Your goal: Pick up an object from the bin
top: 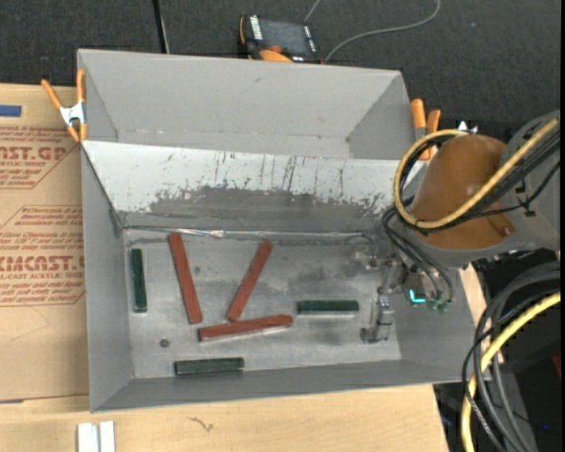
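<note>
My gripper (378, 326) hangs low at the right end of the bin floor, fingers pointing down near the right wall, with nothing visible between them. Just left of it lies a short dark green bar (327, 306), flat and level. Further left a reddish-brown bar (245, 328) lies almost level, and another reddish-brown bar (250, 281) leans diagonally above it.
A third reddish-brown bar (184, 278) lies slanted left of centre. A dark green bar (137, 280) stands lengthwise by the left wall, and another dark green bar (208, 367) lies along the front edge. The orange-covered wrist and cables hang over the bin's right rim.
</note>
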Tool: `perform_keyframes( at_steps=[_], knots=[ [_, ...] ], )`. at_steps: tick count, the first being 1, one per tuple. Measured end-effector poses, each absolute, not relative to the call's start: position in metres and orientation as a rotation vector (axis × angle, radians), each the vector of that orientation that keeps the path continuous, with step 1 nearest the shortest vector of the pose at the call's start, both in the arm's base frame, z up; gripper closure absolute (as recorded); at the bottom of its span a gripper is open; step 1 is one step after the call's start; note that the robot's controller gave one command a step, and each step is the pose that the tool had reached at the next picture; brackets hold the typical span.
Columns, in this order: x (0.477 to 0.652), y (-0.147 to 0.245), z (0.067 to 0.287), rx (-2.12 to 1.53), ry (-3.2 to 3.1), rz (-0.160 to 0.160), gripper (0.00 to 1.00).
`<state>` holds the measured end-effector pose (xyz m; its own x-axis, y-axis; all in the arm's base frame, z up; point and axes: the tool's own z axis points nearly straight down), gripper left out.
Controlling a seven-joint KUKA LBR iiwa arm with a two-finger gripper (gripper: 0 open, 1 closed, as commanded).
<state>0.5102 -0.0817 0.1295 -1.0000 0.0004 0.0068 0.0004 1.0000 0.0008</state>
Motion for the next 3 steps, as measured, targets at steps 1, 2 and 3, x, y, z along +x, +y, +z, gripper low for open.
perform_keyframes(
  at_steps=[1, 2, 3],
  knots=[
    [0.524, -0.063, 0.068, 0.141, -3.134, -0.003, 0.0],
    [0.525, -0.064, 0.072, 0.139, -3.139, 0.0, 1.0],
    [0.534, -0.072, 0.243, -0.032, -3.153, 0.001, 1.0]
  ],
)
